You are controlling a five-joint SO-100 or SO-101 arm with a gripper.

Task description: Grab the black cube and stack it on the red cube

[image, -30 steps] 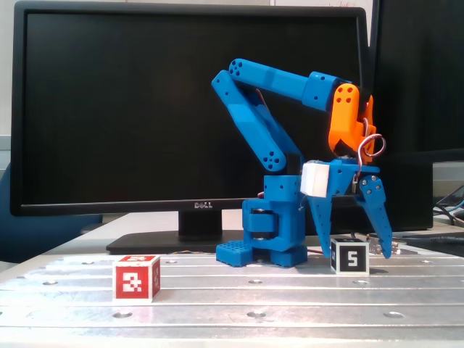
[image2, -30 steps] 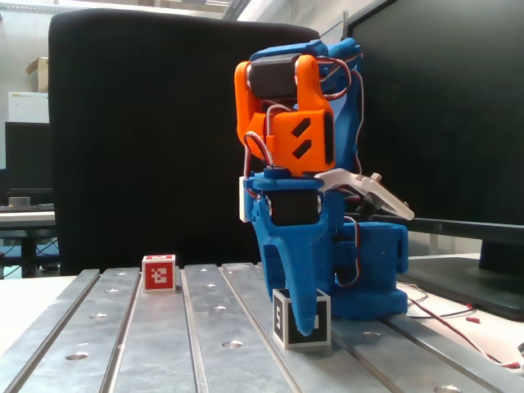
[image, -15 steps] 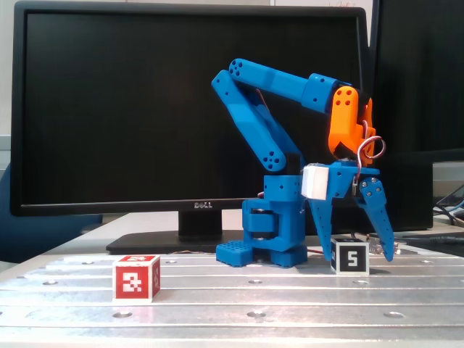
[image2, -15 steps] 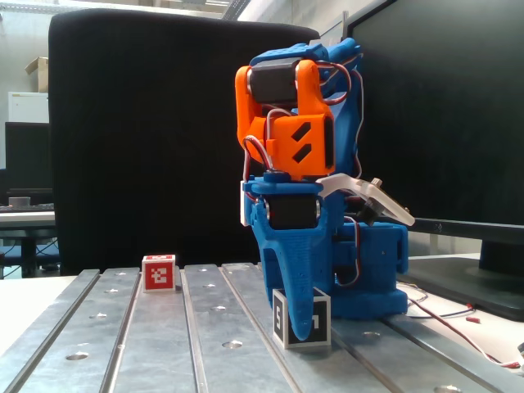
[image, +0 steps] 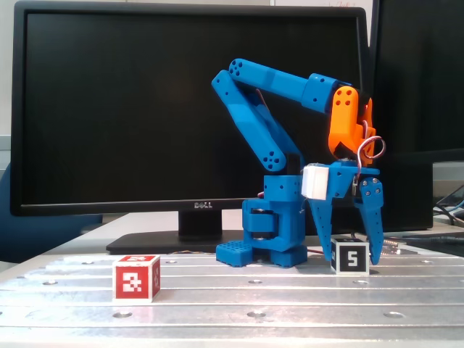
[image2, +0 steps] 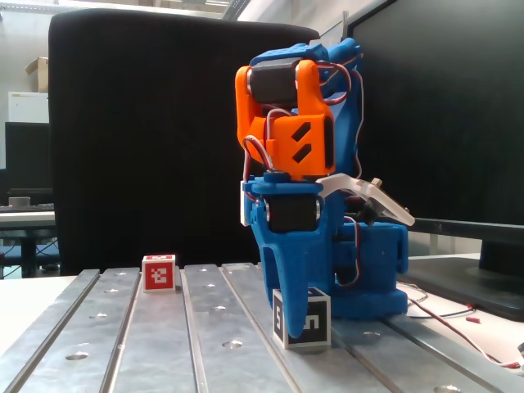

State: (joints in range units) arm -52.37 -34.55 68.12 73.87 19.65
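Observation:
The black cube [image: 351, 258] with a white "5" marker rests on the metal table at the right in a fixed view. It also shows in the other fixed view [image2: 308, 320], low and centre. My gripper [image: 352, 255] points straight down over it. One blue finger [image: 322, 225] is on its left side and the other on its right, both closing on the cube. In a fixed view the near finger [image2: 282, 278] covers part of the cube. The red cube [image: 135, 278] with a white pixel marker sits apart at the left, and shows further back in the other fixed view [image2: 159, 273].
The arm's blue base [image: 272, 232] stands just left of the black cube. A large dark monitor [image: 188, 109] fills the background. The slotted metal table [image: 254, 304] runs between the two cubes. Loose wires [image2: 458, 323] lie at the right.

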